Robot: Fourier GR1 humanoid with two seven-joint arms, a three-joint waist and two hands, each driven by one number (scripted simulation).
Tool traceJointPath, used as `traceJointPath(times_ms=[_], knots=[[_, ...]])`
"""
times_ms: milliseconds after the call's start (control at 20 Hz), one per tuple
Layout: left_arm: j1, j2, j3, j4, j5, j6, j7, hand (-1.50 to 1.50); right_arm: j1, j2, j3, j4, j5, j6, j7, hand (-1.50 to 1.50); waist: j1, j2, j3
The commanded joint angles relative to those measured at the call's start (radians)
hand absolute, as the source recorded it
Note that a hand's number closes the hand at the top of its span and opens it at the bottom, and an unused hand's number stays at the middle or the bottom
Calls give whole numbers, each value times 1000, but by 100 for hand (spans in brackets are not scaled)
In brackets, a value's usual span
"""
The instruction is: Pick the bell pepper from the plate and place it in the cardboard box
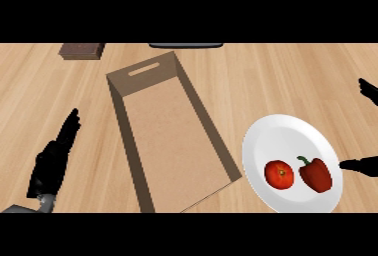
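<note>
A: Red and glossy, the bell pepper (316, 174) lies on the white plate (284, 135) beside a tomato (279, 174), just right of the cardboard box (173, 140) on the worktop.

B: We judge it light, hollow, slick-skinned; we would take it across its broad body, clear of the green stem.

A: Our right hand (362, 165) sits at the plate's edge with fingers spread, holding nothing; our left hand (53, 157) rests open.

Nothing readable is showing anywhere — the cardboard box (173, 145) is carrying no print or label, the white plate (284, 135) is bearing no mark, and the wooden counter (280, 75) is displaying only grain.
</note>
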Motion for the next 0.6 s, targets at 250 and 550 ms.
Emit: traceJointPath(times_ms=[250,550], knots=[[12,5,24,27,2,-36,-33,0,42,-266,169,-146,216,216,232,-150,5,1,-1],[-2,-18,22,-15,-43,-13,33,0,36,-245,220,-311,222,334,449,-150,6,0,1]])
